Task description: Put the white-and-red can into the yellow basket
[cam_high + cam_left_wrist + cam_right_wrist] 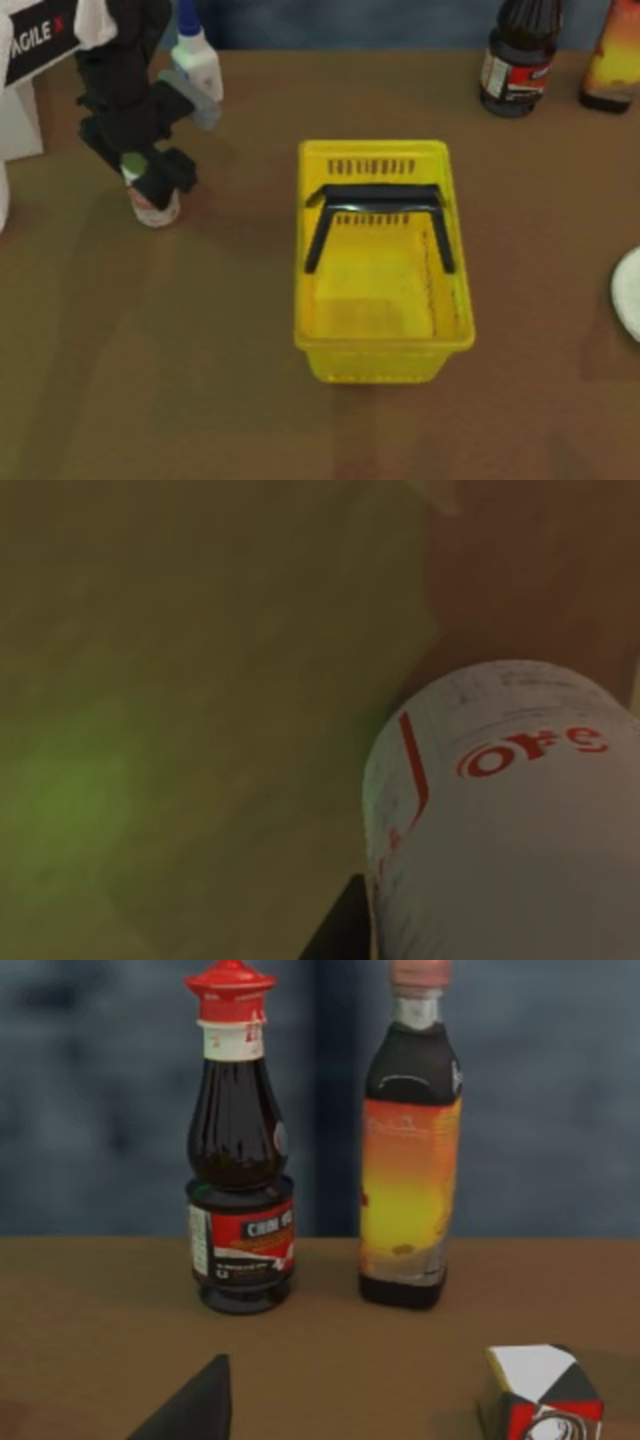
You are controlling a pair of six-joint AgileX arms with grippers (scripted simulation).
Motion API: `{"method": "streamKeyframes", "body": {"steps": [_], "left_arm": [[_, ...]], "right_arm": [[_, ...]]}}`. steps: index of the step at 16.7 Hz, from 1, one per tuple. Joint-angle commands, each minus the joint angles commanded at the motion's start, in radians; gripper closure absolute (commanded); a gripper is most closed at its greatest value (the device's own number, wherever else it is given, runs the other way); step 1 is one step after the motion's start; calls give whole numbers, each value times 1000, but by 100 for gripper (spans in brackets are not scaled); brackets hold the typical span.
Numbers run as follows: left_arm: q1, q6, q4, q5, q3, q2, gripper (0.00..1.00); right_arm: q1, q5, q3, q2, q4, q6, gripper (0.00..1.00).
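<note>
The left gripper (pixel 150 178) closes around the white-and-red can (pixel 156 208) standing on the table (pixel 200 380), left of the yellow basket (pixel 385 345).

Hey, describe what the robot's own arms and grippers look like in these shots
The left arm is matte black and blocky, ending in a black two-finger left gripper. A white housing at its upper end carries a black plate with white "AGILE" lettering and a red mark. No cables show. Of the right arm, only a black wedge-shaped finger tip appears in the right wrist view.

Brown table (pixel 250 420) carries yellow basket (pixel 384 355), white-and-red can (pixel 155 208), bottles (pixel 515 55)
</note>
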Motion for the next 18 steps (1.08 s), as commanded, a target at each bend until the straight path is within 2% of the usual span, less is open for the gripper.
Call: {"method": "streamKeyframes", "body": {"steps": [3,5,7,11,18], "left_arm": [[-3,-9,30,23,-9,-3,100],[-8,-31,101,76,-31,-13,100],[-17,-64,210,154,-68,-29,100],[-38,-158,529,370,-180,-72,100],[-81,-379,1265,828,-461,-177,100]], "right_arm": [[0,0,0,0,0,0,0],[0,0,0,0,0,0,0],[0,0,0,0,0,0,0],[0,0,0,0,0,0,0],[0,0,0,0,0,0,0]]}}
